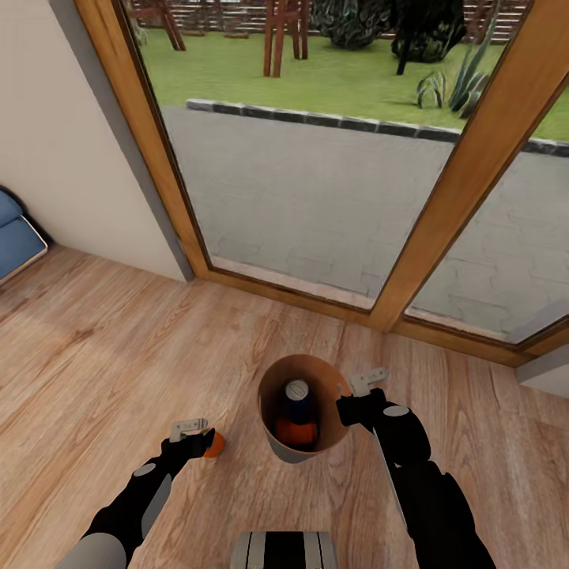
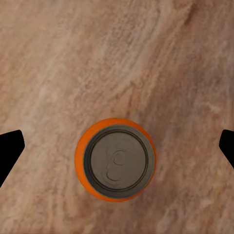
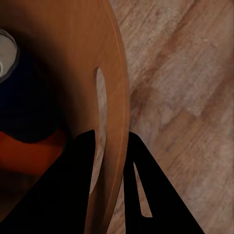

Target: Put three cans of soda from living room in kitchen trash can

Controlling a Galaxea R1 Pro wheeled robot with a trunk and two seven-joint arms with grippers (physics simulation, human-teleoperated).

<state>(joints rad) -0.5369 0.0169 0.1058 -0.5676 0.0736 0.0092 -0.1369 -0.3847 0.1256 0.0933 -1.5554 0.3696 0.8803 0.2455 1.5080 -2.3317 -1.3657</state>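
Light wood plank floor (image 1: 118,348) is running to wood-framed glass doors (image 1: 316,158). The left gripper (image 2: 117,146) is hanging spread wide around an upright orange can (image 2: 115,158). The right gripper (image 3: 109,146) is pinching the round brown-lined bin's rim (image 3: 119,97), blue can (image 1: 297,399) and orange can (image 1: 297,433) inside.

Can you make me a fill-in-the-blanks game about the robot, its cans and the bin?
1. The right gripper pinches the ___ of the trash can.
2. Inside the bin lie a dark blue soda can and an ___ one.
3. The orange soda can under the left gripper stands upright on the ___ floor.
4. The left gripper's fingers are spread ___.

Missing words: rim; orange; wooden; open
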